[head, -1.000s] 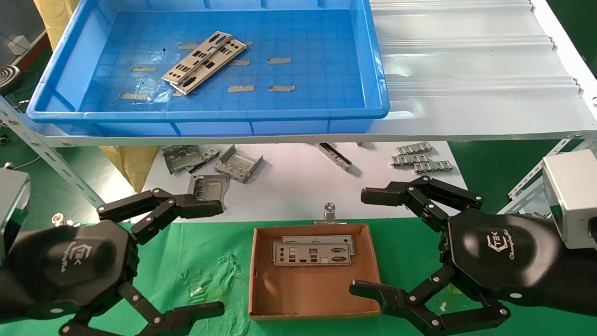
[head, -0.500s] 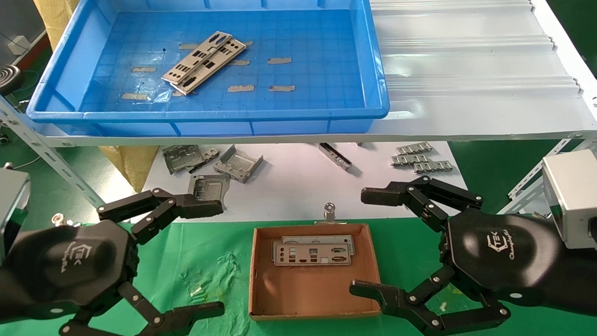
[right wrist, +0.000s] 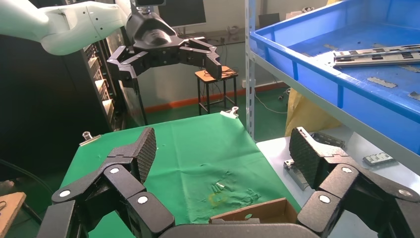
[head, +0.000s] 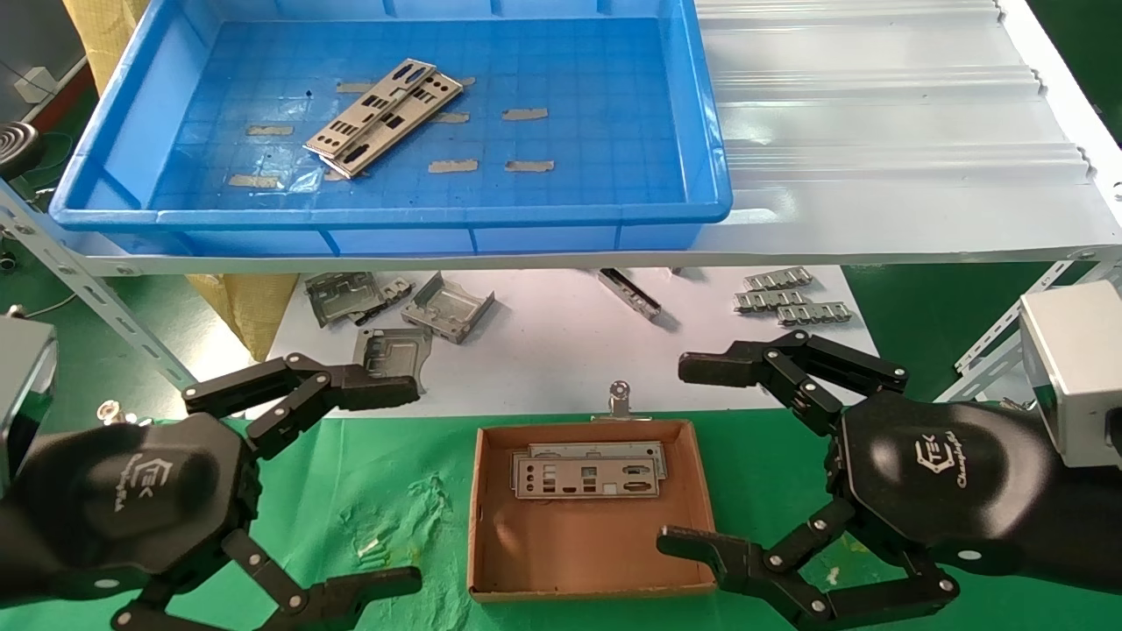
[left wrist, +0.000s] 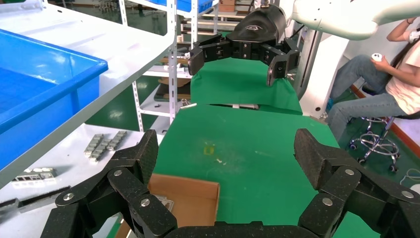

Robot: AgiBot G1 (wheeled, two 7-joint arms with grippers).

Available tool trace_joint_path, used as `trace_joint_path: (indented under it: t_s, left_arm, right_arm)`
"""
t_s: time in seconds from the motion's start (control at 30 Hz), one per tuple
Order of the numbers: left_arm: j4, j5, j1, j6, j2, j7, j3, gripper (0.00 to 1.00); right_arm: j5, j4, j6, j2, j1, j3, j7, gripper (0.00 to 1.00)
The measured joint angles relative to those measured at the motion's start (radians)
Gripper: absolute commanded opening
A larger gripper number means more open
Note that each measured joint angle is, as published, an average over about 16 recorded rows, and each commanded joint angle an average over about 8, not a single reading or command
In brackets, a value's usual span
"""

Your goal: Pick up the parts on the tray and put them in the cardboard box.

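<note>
Two flat silver-grey punched plates (head: 383, 118) lie stacked in the blue tray (head: 123, 131) on the upper shelf; they also show in the right wrist view (right wrist: 376, 54). The brown cardboard box (head: 583, 552) sits on the green cloth below, with two plates (head: 587, 473) at its far side. My left gripper (head: 399, 482) is open and empty, left of the box. My right gripper (head: 692, 456) is open and empty, right of the box. Both hang low over the cloth, well below the tray.
Bent grey brackets (head: 447, 307) and comb-like strips (head: 784, 298) lie on the white surface under the shelf (head: 877, 131). A binder clip (head: 619, 399) sits at the box's far edge. A slanted shelf strut (head: 96, 294) runs at the left. A seated person (left wrist: 391, 74) shows beyond the table.
</note>
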Motion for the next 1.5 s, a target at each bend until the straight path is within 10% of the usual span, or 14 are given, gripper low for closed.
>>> trace_joint_path:
  t_s: [0.5,0.8,1.5]
  left_arm:
    - [0.000,0.000,0.000,0.000,0.000,0.000,0.000,1.00]
    - [0.000,0.000,0.000,0.000,0.000,0.000,0.000,1.00]
    - [0.000,0.000,0.000,0.000,0.000,0.000,0.000,1.00]
  right_arm:
    - [0.000,0.000,0.000,0.000,0.000,0.000,0.000,1.00]
    - [0.000,0.000,0.000,0.000,0.000,0.000,0.000,0.00]
    - [0.000,0.000,0.000,0.000,0.000,0.000,0.000,0.09]
